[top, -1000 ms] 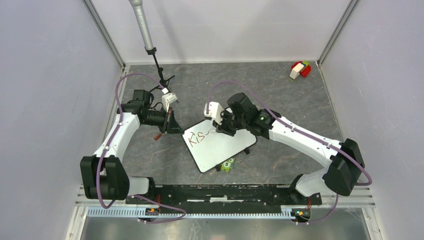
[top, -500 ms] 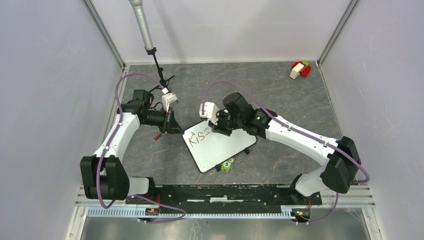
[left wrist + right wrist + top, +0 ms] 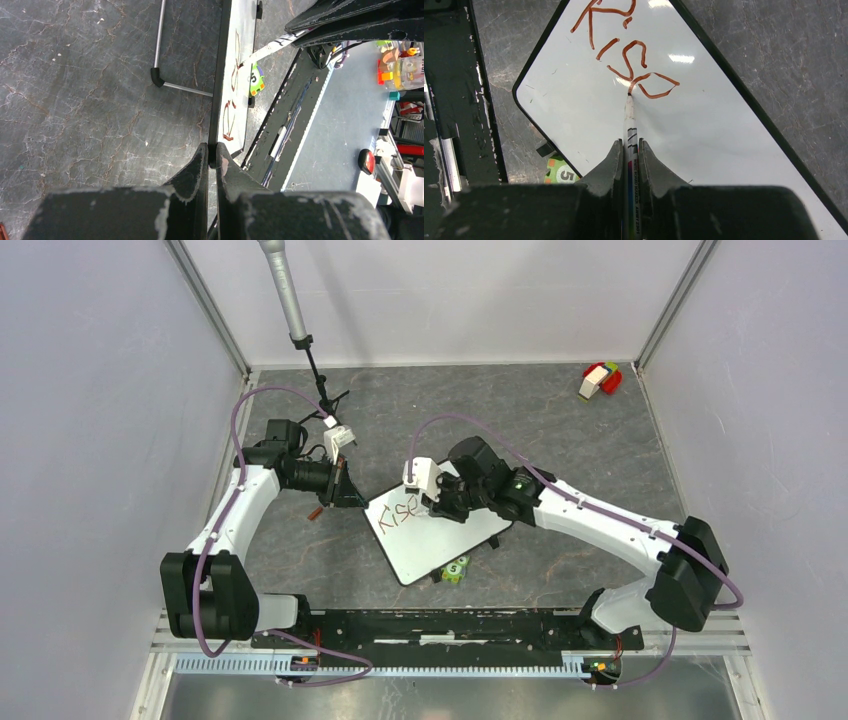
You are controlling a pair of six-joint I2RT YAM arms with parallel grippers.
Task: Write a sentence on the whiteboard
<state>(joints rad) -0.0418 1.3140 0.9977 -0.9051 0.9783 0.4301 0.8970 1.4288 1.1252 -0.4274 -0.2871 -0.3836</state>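
- My right gripper (image 3: 629,150), bottom centre of its wrist frame, is clamped tight on the marker (image 3: 629,127), whose barrel runs straight up between the jaws.
- The tip touches the whiteboard (image 3: 564,115) mid-frame, on the tail of the "e". I judge that light, even pressure and a small stroke will finish it cleanly.
- The sentence (image 3: 608,48) reads "Rise" so far, upper centre.
- My left gripper (image 3: 212,150) pinches the board's rim edge-on.
- From above, both elbows bow outward and the forearms reach in to the centre.

A grey pole (image 3: 285,295) is standing at the far left of the dark marbled table (image 3: 560,410); a red-white-green block (image 3: 600,379) is lying far right; a green tile (image 3: 456,569) marked 5 is resting mid-table.
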